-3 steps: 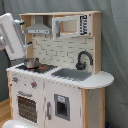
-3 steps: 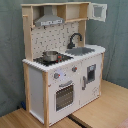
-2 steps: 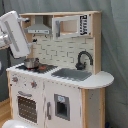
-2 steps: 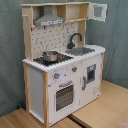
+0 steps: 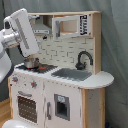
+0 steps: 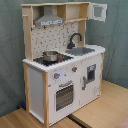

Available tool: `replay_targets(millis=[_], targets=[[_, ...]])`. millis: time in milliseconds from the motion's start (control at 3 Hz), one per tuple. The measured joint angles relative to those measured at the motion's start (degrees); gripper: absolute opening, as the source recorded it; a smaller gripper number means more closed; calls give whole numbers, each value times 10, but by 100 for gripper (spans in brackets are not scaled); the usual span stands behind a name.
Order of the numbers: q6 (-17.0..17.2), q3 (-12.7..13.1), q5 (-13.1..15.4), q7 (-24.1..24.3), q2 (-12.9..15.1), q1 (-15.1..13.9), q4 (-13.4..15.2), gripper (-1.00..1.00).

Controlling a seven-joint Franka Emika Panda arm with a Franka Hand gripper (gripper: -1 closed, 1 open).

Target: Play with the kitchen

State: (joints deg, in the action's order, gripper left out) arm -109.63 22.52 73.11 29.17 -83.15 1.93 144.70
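The kitchen (image 5: pixel 95 80) (image 6: pixel 37 85) is a white and light-wood toy unit seen in both exterior views. A steel pot (image 5: pixel 31 62) (image 6: pixel 50 56) stands on its stovetop, beside a sink (image 5: pixel 72 74) (image 6: pixel 82 50) with a black faucet (image 5: pixel 84 59) (image 6: pixel 75 39). A grey hood (image 6: pixel 49 20) hangs above the stove. The oven door (image 5: pixel 27 107) (image 6: pixel 64 95) is closed. A white arm link (image 5: pixel 22 32) fills the first exterior view's upper left, in front of the hood and above the pot. The gripper itself shows only in the first exterior view.
An upper cabinet door (image 6: pixel 99 11) with a clear pane stands open at the kitchen's top. A rounded counter end (image 5: pixel 102 79) juts out past the sink. The kitchen rests on a wooden table (image 6: pixel 107 107), with a grey-green curtain (image 6: pixel 117 45) behind.
In the first exterior view the white arm link has shifted right and slightly up, now covering more of the hood. The kitchen and pot have not moved.
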Motion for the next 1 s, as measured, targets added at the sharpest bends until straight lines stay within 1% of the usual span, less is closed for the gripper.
replay_targets(millis=[333, 667, 1000], targets=[[-52, -26, 11, 4, 6, -1, 26, 100], [-98, -58, 28, 5, 10, -5, 49, 100], [-141, -98, 53, 5, 21, -10, 62, 100]])
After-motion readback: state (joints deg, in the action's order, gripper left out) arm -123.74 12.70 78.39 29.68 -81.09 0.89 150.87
